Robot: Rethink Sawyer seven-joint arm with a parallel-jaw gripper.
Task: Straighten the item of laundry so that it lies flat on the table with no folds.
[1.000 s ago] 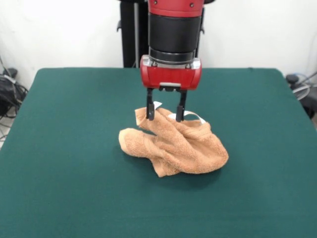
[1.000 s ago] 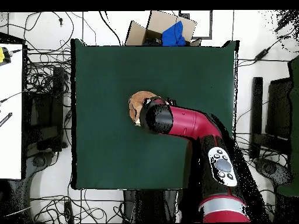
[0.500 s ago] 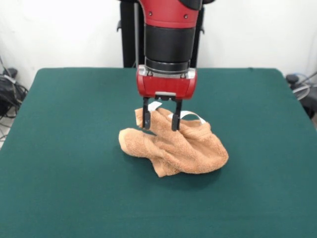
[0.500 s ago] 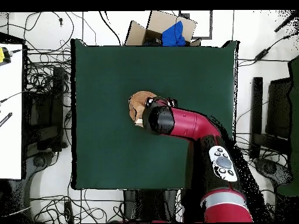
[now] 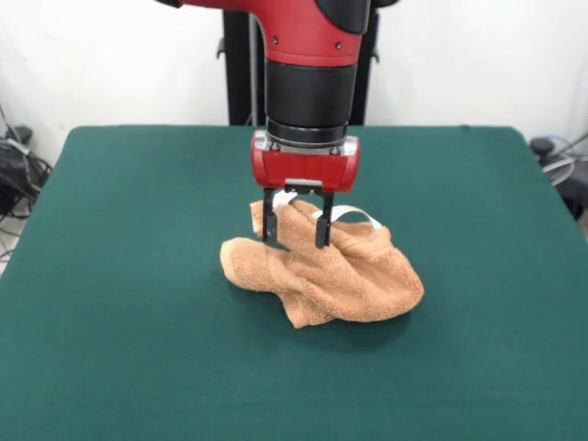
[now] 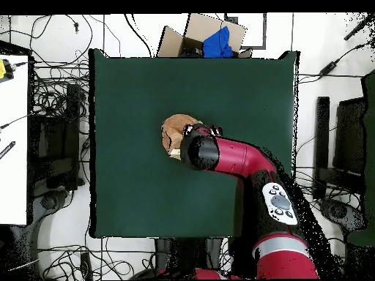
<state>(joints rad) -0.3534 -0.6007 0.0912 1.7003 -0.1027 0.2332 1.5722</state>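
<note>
Claw spread, tips just over or touching the upper back ridge of the towel, pinching nothing yet. Risk, as a judgement: closing here could catch several layers at once, since the ridge under the tips looks like stacked folds rather than a single edge; lifting such a bunch would carry the whole heap up and drop it just as crumpled. Could also nip only a thin tuft of terry and slip off on the pull. Could also press too low and drag the felt of the desk along with the cloth. Towel bunched near the centre of the frame in the front view, slightly right of middle, well apart from every desk edge; a thick rolled lobe sticking out to the lower left, a wider rounded mound to the right, deep creases running between them. White tags peeking out at the upper right of the heap, just beside the right tip. A paler border band to be made out at the end of the left lobe. From overhead, mostly hidden under the arm, only a tan patch showing near the middle of the desk.
</note>
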